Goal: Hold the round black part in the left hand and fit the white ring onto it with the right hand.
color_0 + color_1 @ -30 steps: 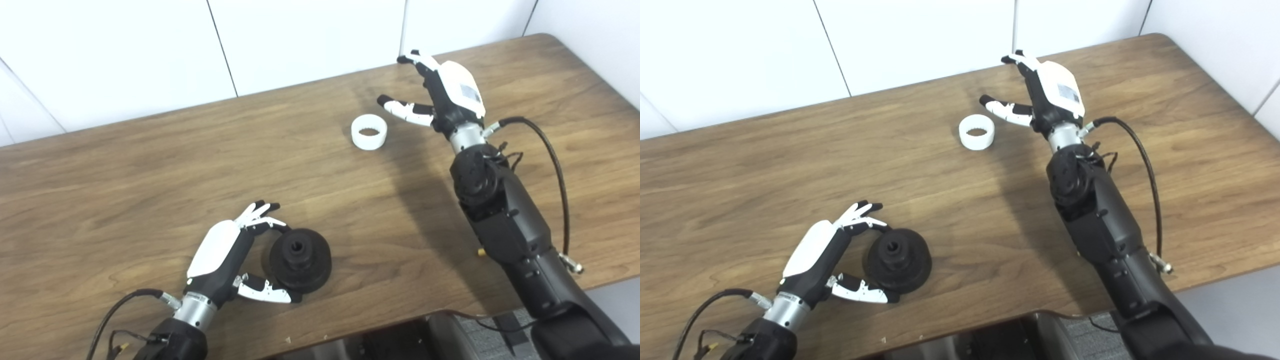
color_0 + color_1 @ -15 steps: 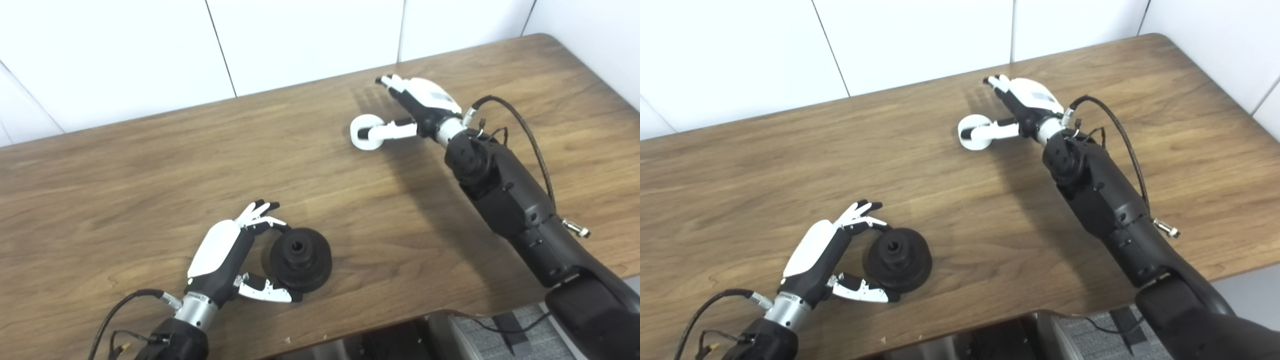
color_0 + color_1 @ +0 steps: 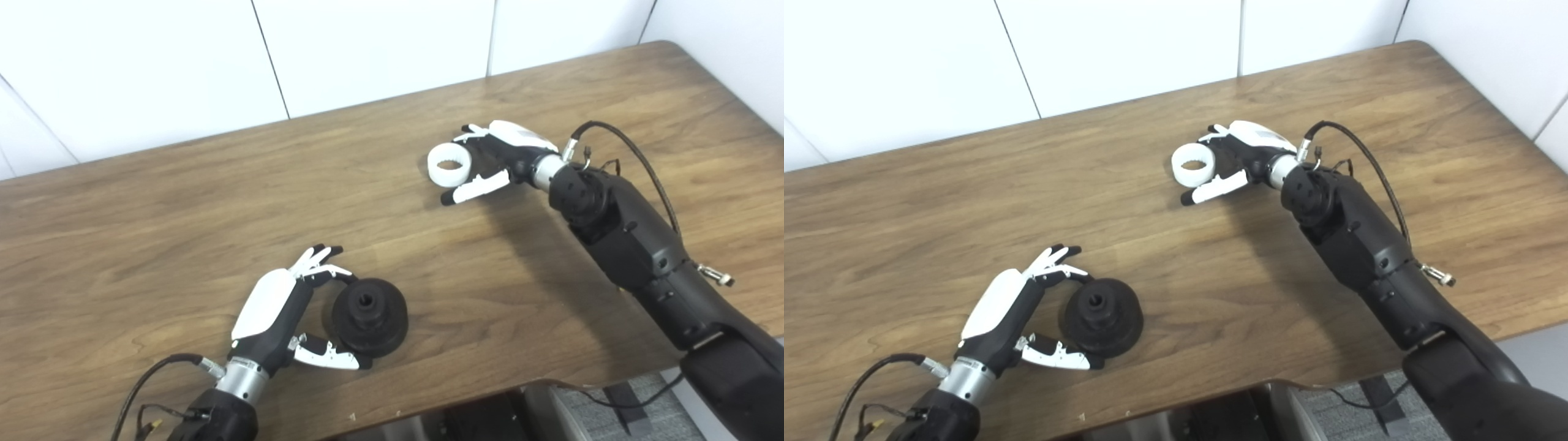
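Observation:
The round black part (image 3: 370, 315) rests on the table near its front edge. My left hand (image 3: 278, 312) is around it: a curled finger presses its far rim and the thumb (image 3: 327, 360) its near rim, while the other fingers stick out straight. The white ring (image 3: 449, 164) lies on the table at the back, right of centre. My right hand (image 3: 502, 150) is low beside it and open. Its fingers reach along the ring's far right side, and its thumb (image 3: 474, 187) stretches out just in front of the ring, with a small gap between them.
The wooden table (image 3: 153, 202) ends at a white wall behind and at its front edge just below my left hand. A black cable (image 3: 643, 165) loops over the right forearm. Bare wood lies between the ring and the black part.
My right hand dropped from above and right of the ring to table height and came toward me. Its thumb went from across the ring to in front of it. The left hand barely moved.

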You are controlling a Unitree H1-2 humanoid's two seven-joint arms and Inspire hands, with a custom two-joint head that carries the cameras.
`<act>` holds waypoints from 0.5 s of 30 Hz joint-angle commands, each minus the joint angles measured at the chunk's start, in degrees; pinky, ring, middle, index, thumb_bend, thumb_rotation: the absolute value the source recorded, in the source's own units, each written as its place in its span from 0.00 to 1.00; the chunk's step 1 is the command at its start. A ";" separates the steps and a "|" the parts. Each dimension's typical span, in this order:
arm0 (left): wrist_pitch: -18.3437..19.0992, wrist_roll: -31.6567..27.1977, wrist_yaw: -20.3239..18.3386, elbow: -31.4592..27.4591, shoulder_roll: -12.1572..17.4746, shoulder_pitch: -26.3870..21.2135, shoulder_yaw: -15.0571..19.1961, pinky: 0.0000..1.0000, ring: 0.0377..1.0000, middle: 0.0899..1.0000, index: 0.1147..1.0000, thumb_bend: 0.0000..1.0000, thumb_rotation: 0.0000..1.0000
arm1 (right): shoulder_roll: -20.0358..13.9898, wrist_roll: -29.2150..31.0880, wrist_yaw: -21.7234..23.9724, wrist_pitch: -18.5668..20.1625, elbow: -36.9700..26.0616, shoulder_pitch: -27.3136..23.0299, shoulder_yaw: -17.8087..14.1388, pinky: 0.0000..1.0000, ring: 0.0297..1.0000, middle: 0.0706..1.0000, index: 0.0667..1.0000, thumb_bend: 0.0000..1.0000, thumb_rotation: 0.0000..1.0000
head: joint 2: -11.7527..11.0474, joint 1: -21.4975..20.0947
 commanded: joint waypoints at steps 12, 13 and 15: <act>0.25 0.67 -0.21 -1.68 0.04 -1.39 0.61 0.95 0.99 0.93 0.55 0.87 0.18 | 4.09 -1.96 -15.05 -5.95 0.94 2.27 -1.42 0.94 0.97 0.94 0.69 0.90 0.40 | 0.56 0.77; 0.28 0.72 -0.21 -1.70 0.02 -1.38 0.62 0.95 0.99 0.93 0.55 0.88 0.18 | 4.77 -2.13 -17.27 -7.01 1.69 2.71 -1.67 0.93 0.96 0.93 0.68 0.88 0.37 | 0.56 0.77; 0.53 0.86 -0.40 -1.90 -0.04 -1.40 0.65 0.95 0.98 0.93 0.55 0.88 0.18 | 5.88 -2.22 -20.54 -8.42 2.81 3.32 -2.15 0.93 0.95 0.91 0.65 0.86 0.35 | 0.89 1.09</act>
